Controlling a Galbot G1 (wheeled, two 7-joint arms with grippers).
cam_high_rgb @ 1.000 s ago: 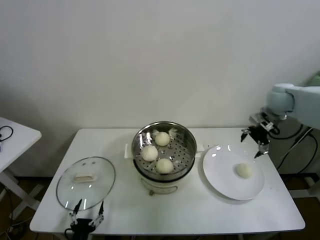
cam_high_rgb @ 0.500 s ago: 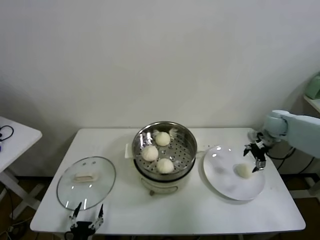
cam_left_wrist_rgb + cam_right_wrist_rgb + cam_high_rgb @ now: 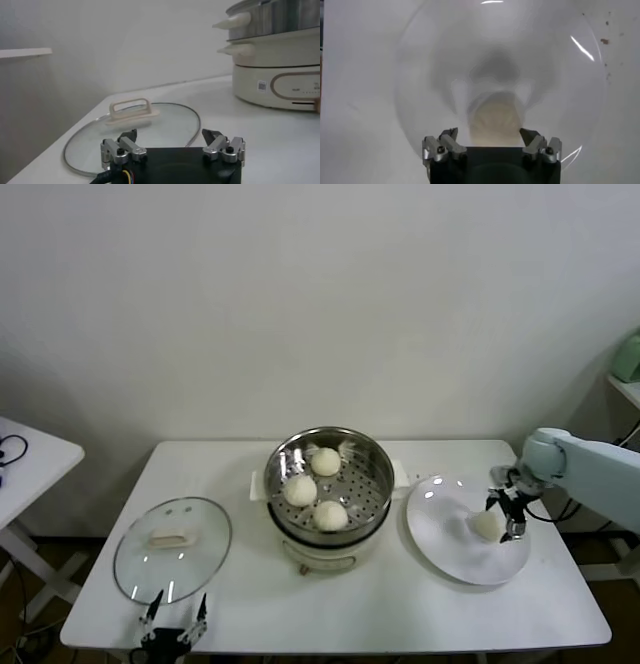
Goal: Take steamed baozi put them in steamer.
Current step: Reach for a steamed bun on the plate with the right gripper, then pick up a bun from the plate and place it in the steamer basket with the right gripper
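The steamer (image 3: pixel 372 464) stands at the table's middle, a shiny steel pot on a white base, with three baozi (image 3: pixel 324 461) on its perforated tray. One more baozi (image 3: pixel 486 525) lies on the white plate (image 3: pixel 450 549) to the right. My right gripper (image 3: pixel 503 517) is down over this bun with its jaws open, one on each side; in the right wrist view the baozi (image 3: pixel 495 120) sits between the fingertips (image 3: pixel 451 135) with small gaps showing. My left gripper (image 3: pixel 175 612) waits open at the table's front left edge.
A round glass lid (image 3: pixel 172 549) with a white handle lies flat on the left of the table, just beyond the left gripper; it also shows at the lower left of the left wrist view. A small side table (image 3: pixel 30 454) stands at far left.
My right arm has come down from above the table's back right corner onto the plate, and its gripper now straddles the bun there. The left arm has stayed where it was.
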